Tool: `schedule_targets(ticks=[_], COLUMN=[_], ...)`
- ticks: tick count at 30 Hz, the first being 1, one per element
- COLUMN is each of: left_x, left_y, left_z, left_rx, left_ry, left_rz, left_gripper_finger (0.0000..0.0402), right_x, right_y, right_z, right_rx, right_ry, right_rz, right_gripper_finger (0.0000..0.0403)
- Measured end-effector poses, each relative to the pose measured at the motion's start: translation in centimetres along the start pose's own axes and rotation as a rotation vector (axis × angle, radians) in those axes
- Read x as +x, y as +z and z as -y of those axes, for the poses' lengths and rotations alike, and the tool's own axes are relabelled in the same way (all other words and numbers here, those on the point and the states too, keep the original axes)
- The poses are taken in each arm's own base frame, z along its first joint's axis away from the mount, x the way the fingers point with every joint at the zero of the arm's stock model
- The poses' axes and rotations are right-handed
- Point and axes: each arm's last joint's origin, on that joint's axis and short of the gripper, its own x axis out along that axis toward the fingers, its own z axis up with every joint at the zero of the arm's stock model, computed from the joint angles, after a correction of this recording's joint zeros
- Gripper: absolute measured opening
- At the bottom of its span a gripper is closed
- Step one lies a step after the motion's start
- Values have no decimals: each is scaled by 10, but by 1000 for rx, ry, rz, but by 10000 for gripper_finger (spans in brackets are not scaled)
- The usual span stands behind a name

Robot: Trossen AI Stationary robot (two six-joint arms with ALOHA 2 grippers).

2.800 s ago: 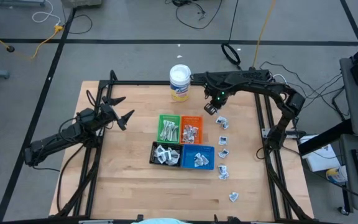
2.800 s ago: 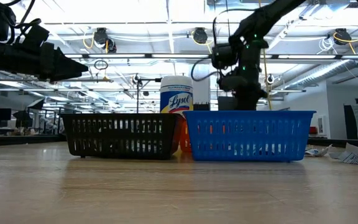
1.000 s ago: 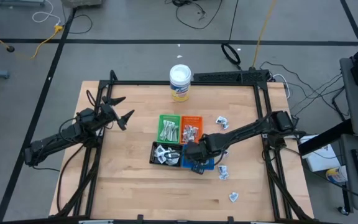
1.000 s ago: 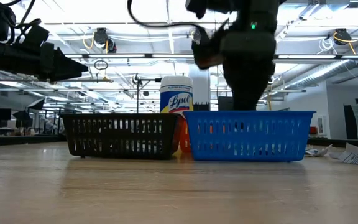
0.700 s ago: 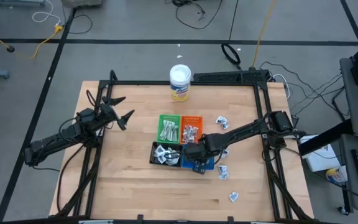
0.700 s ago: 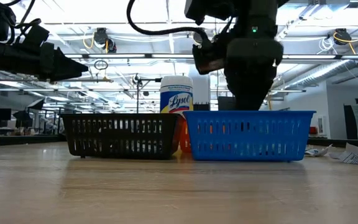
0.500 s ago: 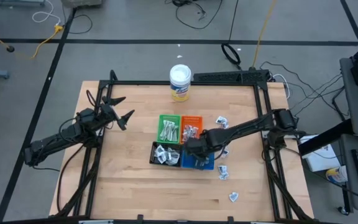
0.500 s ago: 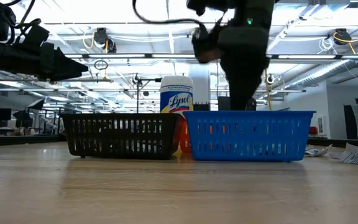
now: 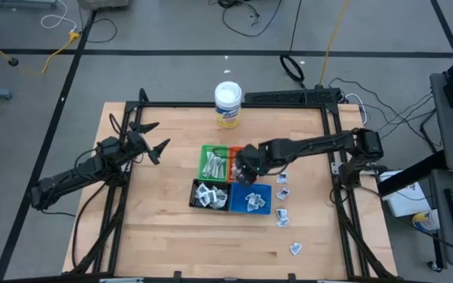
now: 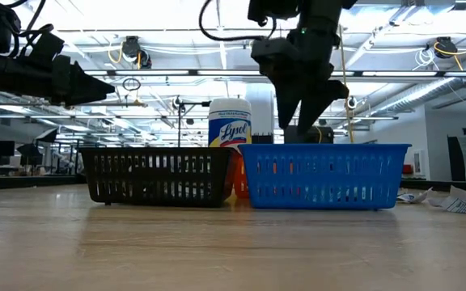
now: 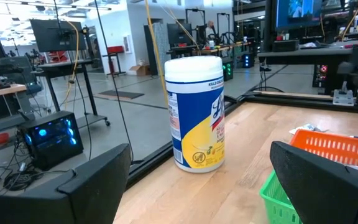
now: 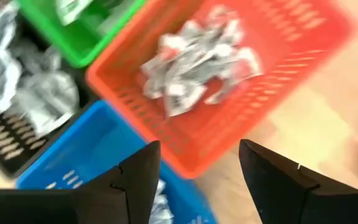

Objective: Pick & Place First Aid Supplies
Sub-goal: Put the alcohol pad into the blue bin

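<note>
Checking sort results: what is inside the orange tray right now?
The orange tray holds a heap of crumpled white-grey packets. From above, the right gripper, open and empty, covers most of this tray, so the count is unclear.

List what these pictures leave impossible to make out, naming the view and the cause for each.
- Print on the packets: high view, too small.
- Contents of the black tray and blue tray: low view, the walls hide them.
- Packets in the orange tray: right wrist view, blurred.
- Right claw: high view, too small to judge the fingers.
</note>
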Motion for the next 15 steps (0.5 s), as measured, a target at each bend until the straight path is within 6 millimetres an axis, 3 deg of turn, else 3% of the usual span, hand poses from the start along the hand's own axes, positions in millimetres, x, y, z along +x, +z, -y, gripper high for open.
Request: schedule_targets(ticks=[5, 15], left_x=[0, 0], left_y=[0, 0], left_z=[0, 0], left_rx=[0, 0], left_ry=[0, 0], left_rz=[-1, 0], left_gripper_finger=[392, 392], right_x=[6, 9], right_y=[6, -12], right_z=[21, 97], right_rx=[85, 189], right_ry=[-45, -137], right_rz=[-18, -55], right_gripper_finger=[208, 208])
